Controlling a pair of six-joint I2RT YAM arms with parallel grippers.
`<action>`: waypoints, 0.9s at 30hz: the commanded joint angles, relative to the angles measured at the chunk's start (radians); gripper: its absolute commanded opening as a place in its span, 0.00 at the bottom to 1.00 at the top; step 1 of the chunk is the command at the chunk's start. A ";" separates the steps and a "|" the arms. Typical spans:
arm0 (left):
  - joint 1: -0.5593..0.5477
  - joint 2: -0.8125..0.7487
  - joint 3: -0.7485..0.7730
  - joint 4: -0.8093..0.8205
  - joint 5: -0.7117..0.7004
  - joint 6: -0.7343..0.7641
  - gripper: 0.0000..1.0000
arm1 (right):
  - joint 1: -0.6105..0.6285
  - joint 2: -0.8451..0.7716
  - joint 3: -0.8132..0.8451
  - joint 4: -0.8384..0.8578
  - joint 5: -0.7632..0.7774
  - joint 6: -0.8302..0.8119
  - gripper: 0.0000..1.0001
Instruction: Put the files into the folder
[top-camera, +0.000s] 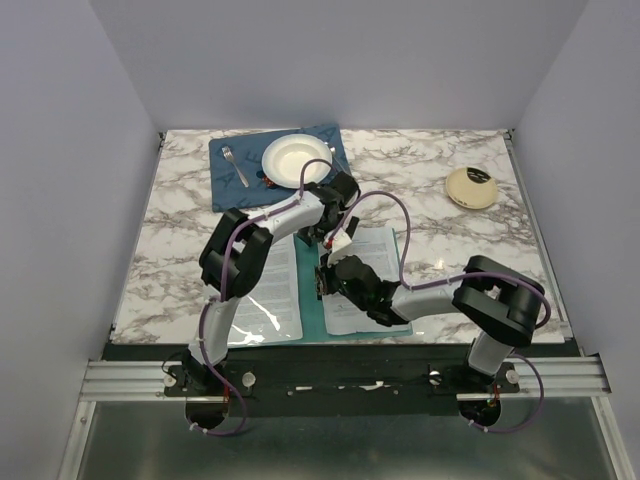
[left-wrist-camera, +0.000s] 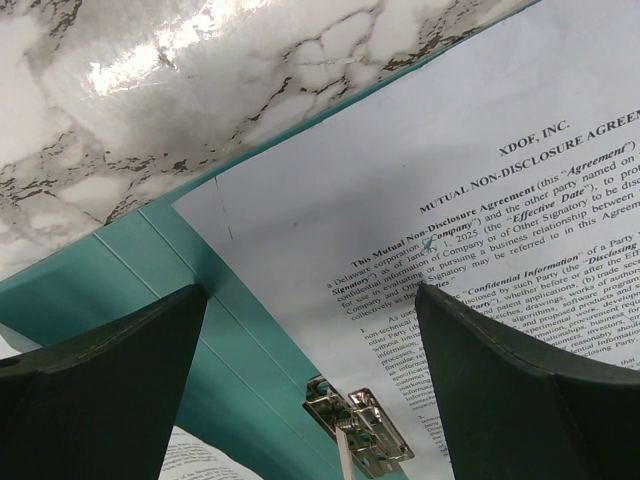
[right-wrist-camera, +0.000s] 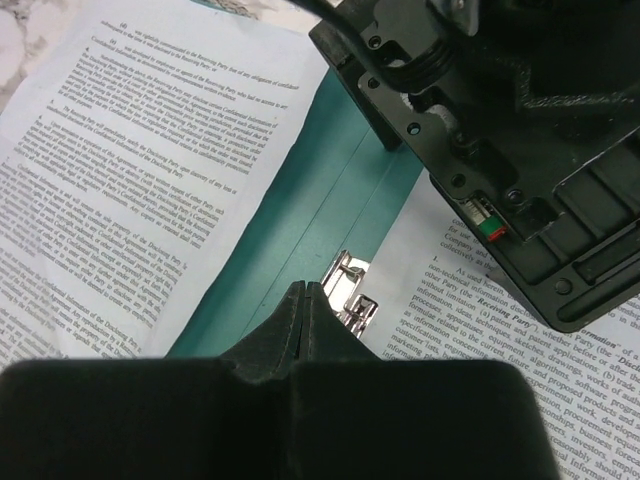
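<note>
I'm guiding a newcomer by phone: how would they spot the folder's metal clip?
On the marble table, by its near edge, lies an open teal folder with printed sheets on both halves. The clip sits on the bare teal strip between the sheets. It is the only shiny metal part there, small and silver among flat paper and plastic.

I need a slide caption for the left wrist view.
Open left gripper above a white printed paper sheet lying on the teal plastic folder near its metal clip.
</note>
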 joint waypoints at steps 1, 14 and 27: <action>0.011 0.033 -0.057 0.004 -0.019 0.011 0.99 | 0.006 0.031 0.036 0.075 -0.018 0.023 0.01; 0.011 0.027 -0.089 0.013 -0.028 0.008 0.99 | 0.022 0.074 0.046 0.085 -0.070 0.072 0.01; 0.012 0.019 -0.086 0.011 -0.030 0.015 0.99 | 0.074 0.069 -0.014 0.061 -0.050 0.125 0.01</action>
